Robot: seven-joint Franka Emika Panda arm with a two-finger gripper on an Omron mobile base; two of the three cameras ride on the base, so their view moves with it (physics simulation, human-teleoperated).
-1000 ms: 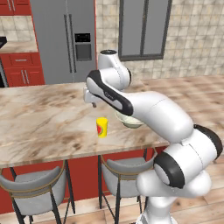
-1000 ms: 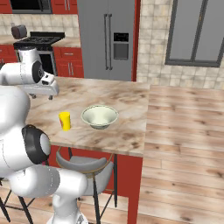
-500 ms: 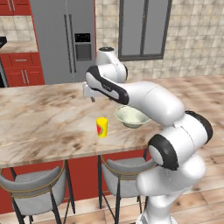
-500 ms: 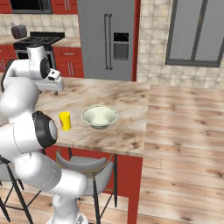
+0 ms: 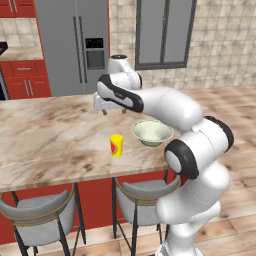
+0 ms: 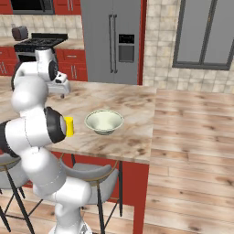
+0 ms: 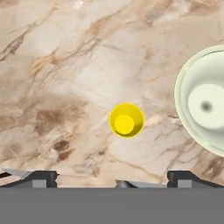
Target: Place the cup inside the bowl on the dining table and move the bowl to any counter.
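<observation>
Stools [image 5: 37, 212]: nearest, legs cut off by the frame edge.
Cup [image 5: 116, 145]: upright on the dining table [image 5: 45, 140], just beside the bowl [image 5: 152, 132], apart; red mark, no readable writing; arm half hides it in the right base view.
Bowl: empty.
Hand [image 5: 104, 106]: hangs above the table beyond the cup, fingers spread, holding nothing.

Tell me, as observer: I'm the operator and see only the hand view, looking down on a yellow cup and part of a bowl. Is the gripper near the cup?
Observer: No, the gripper hangs open above the dining table, behind the cup.
Operator: Any markings on the cup?
Observer: A red mark on its side.
Operator: Is the bowl whole?
Observer: Yes, the bowl is round, empty and apart from the cup.
</observation>
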